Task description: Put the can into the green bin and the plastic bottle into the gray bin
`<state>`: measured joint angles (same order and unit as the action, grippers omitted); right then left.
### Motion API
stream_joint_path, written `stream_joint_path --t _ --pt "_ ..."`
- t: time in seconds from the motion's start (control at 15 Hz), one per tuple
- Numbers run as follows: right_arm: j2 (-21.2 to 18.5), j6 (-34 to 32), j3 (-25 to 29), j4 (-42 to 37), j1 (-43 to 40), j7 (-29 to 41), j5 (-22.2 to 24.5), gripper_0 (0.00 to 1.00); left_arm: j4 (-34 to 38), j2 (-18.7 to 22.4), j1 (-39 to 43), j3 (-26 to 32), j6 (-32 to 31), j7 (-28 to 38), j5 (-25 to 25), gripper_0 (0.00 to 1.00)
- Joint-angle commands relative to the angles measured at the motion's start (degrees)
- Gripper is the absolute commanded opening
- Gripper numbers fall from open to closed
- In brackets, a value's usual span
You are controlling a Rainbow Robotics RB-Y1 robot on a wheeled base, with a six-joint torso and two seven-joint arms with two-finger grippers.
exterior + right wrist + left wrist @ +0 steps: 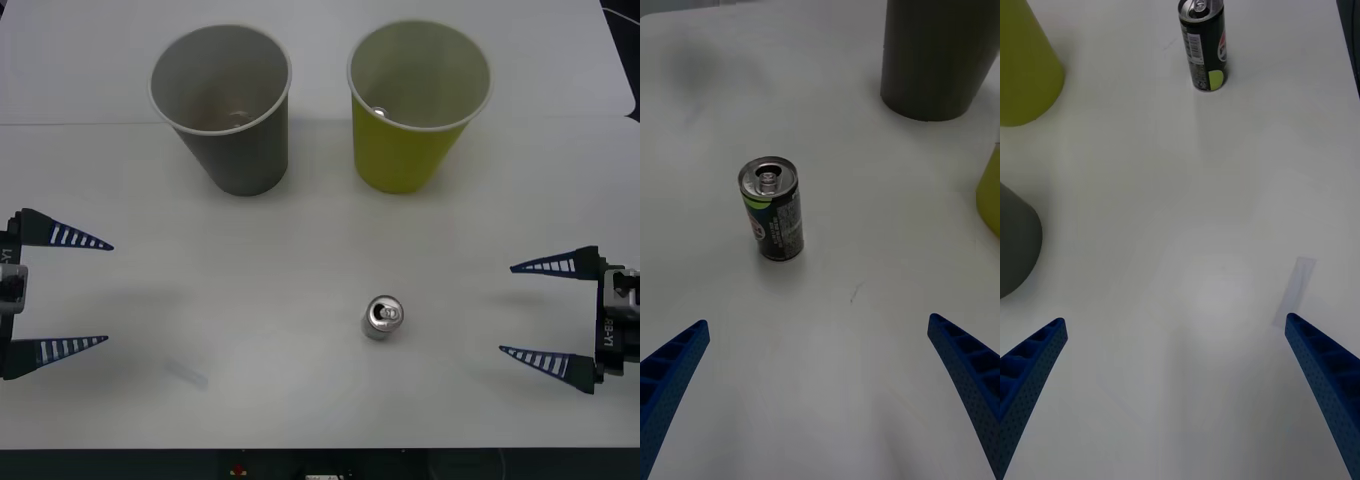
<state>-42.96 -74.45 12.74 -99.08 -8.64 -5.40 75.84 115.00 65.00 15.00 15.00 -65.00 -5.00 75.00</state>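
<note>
Left gripper (pixel 105 293): it is hovering at the left edge of the front frame, well above the table (pixel 300 400). Its 2 blue fingers are standing wide apart and are holding nothing.
Right gripper (pixel 505 308): it is hovering at the right edge of the front frame, at about the same height in the picture. Its 2 fingers are also spreading wide and are gripping nothing.
Can (pixel 382 317): it is standing upright on the table, in the lower middle of the front frame, a little right of center. It is staying between the 2 grippers, nearer to the right one, and nothing is touching it. The pull-tab top is facing up.
Gray bin (pixel 228 110): it is standing upright in the upper left part of the front frame, well apart from the can.
Green bin (pixel 413 108): it is standing upright in the upper right part, just beside the gray bin but not touching it. Something small and shiny is lying inside; I cannot tell what it is.
</note>
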Motion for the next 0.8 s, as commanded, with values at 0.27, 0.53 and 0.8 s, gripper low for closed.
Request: stream_joint_path --t 0.27,0.53,0.8 --pt "7.4 -1.8 -0.2 8.8 1.7 -6.0 -1.2 1.0 0.0 0.0 0.0 0.0 0.0 0.0 0.0 1.0" --pt "11.5 -4.0 -0.3 15.9 4.3 -10.2 -1.4 1.0 0.0 0.0 0.0 0.0 0.0 0.0 0.0 1.0" --pt "14.6 -5.5 -1.7 21.1 6.6 -12.8 -2.2 1.0 0.0 0.0 0.0 0.0 0.0 0.0 0.0 1.0"
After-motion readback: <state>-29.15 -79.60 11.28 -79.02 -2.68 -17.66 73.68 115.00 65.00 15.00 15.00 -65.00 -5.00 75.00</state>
